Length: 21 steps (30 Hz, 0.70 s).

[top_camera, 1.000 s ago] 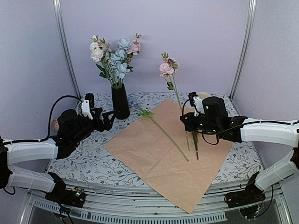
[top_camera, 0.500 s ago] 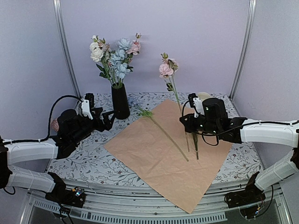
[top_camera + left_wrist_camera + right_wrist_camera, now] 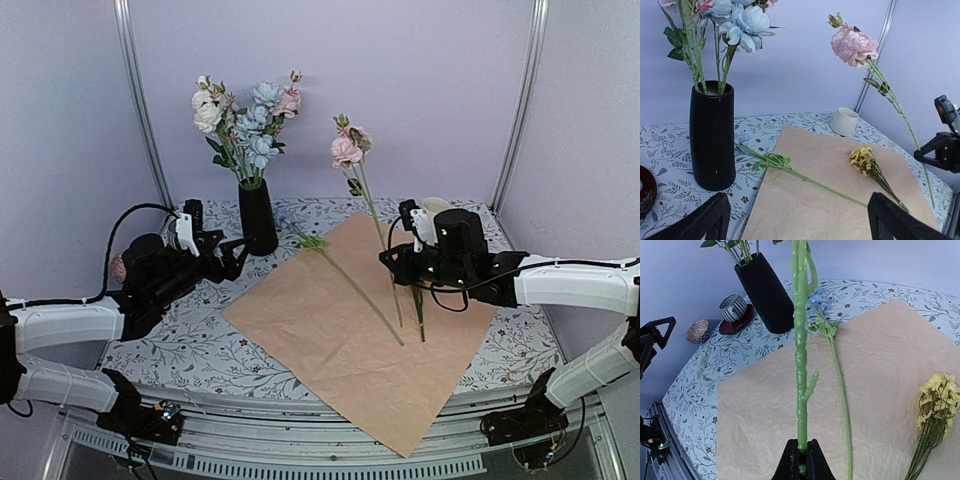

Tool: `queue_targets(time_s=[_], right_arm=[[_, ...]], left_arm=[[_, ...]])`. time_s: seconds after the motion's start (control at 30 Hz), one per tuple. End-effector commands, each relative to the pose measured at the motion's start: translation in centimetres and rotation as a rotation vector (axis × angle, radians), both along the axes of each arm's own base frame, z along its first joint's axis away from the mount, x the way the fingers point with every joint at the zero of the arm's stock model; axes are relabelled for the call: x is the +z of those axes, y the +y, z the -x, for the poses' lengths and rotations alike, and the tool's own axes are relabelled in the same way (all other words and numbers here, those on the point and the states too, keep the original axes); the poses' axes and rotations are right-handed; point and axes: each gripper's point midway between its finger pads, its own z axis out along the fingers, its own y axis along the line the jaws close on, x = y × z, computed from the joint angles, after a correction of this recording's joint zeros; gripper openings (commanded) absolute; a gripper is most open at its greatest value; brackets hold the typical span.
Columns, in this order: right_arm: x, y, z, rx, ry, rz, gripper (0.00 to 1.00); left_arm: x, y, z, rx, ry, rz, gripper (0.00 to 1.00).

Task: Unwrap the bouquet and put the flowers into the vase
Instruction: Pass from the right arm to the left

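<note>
Pink bloom [image 3: 346, 150] on long green stem, axis near vertical, head up, leaning left toward black vase [image 3: 257, 217] at back-left of counter [image 3: 180, 340], right claw [image 3: 801, 444] clenched on stem's lower end over tan paper [image 3: 340, 340], left claw [image 3: 230, 257] released beside vase, blue-flower stem [image 3: 350, 285] flat, diagonal on paper, head apparently at vase end.

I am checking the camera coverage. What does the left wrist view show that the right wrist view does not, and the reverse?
Only the left wrist view shows the pink bloom on the held stem and the cream mug. Only the right wrist view shows the striped cup. Both show the right claw shut on that stem, the black vase, the tan paper, the loose flower lying on it and the yellow cluster.
</note>
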Motion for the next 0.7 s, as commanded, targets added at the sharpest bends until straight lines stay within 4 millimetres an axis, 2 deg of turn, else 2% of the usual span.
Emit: queue_targets(time_s=[0.0, 0.17, 0.4, 0.53, 0.67], right_arm=[[1.7, 1.1, 0.6, 0.072, -0.026, -0.061, 0.02], [3.6, 2.0, 2.3, 0.179, -0.075, -0.121, 0.02], [6.7, 4.2, 4.9, 0.266, -0.206, -0.171, 0.02], [7.0, 5.6, 6.0, 0.304, -0.271, -0.167, 0.03], [7.0, 6.6, 7.0, 0.340, -0.326, -0.169, 0.03]], left_arm=[[0.8, -0.2, 0.3, -0.004, -0.014, 0.036, 0.98], [0.6, 0.8, -0.1, 0.048, 0.023, 0.099, 0.98], [1.8, -1.7, 2.2, -0.171, -0.050, 0.123, 0.98], [2.6, -3.1, 3.8, -0.296, -0.092, 0.135, 0.98], [3.4, -3.8, 4.8, -0.363, -0.132, 0.147, 0.98]])
